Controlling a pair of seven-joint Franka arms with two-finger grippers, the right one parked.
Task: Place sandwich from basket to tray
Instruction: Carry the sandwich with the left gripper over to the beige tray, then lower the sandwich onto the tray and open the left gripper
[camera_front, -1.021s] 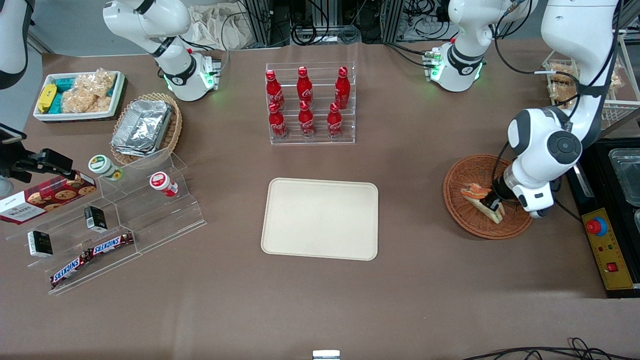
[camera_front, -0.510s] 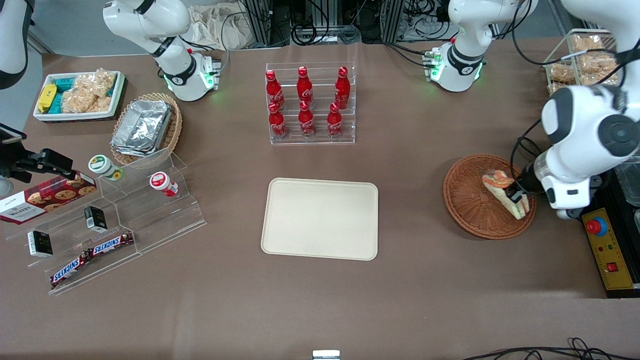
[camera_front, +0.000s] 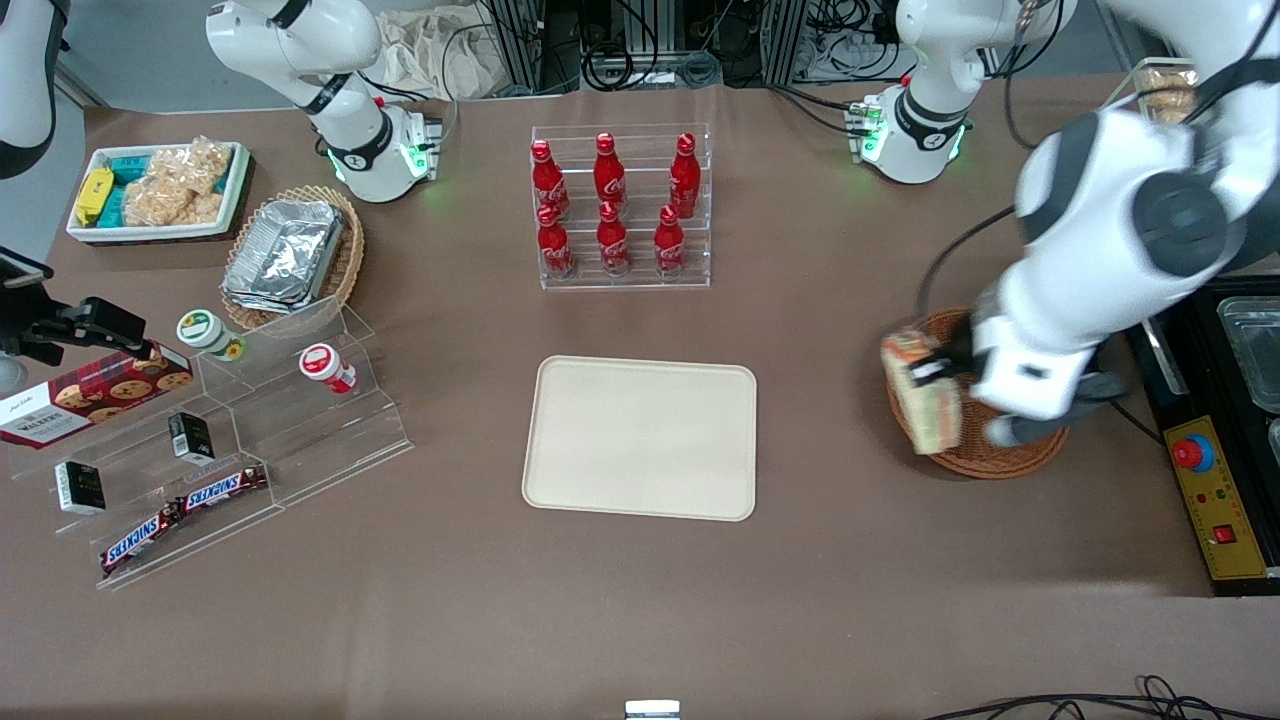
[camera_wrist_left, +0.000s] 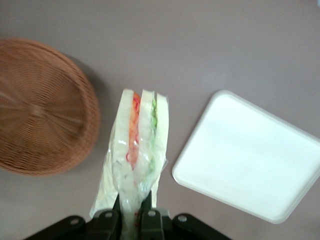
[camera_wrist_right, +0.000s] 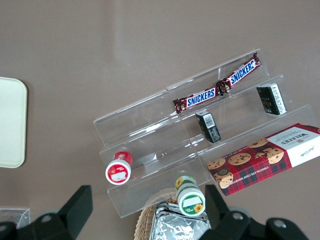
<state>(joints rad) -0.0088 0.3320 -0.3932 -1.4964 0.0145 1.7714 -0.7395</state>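
My gripper (camera_front: 942, 372) (camera_wrist_left: 132, 212) is shut on the clear-wrapped sandwich (camera_front: 922, 395) (camera_wrist_left: 136, 150) and holds it up in the air. The sandwich hangs over the rim of the reddish-brown wicker basket (camera_front: 985, 450) (camera_wrist_left: 42, 107), on the side toward the tray. Its orange, green and red filling shows between the pale bread slices. The basket holds nothing else that I can see. The cream rectangular tray (camera_front: 640, 437) (camera_wrist_left: 250, 155) lies flat at the middle of the table, bare, well apart from the sandwich.
A clear rack of red cola bottles (camera_front: 618, 205) stands farther from the front camera than the tray. A black control box with a red button (camera_front: 1215, 490) sits beside the basket at the table's working-arm end. Clear snack shelves (camera_front: 210, 440) and a foil-container basket (camera_front: 290, 255) lie toward the parked arm's end.
The gripper has lifted the sandwich out of the basket and carried it to the basket's rim, toward the tray. The arm has swung over the basket.
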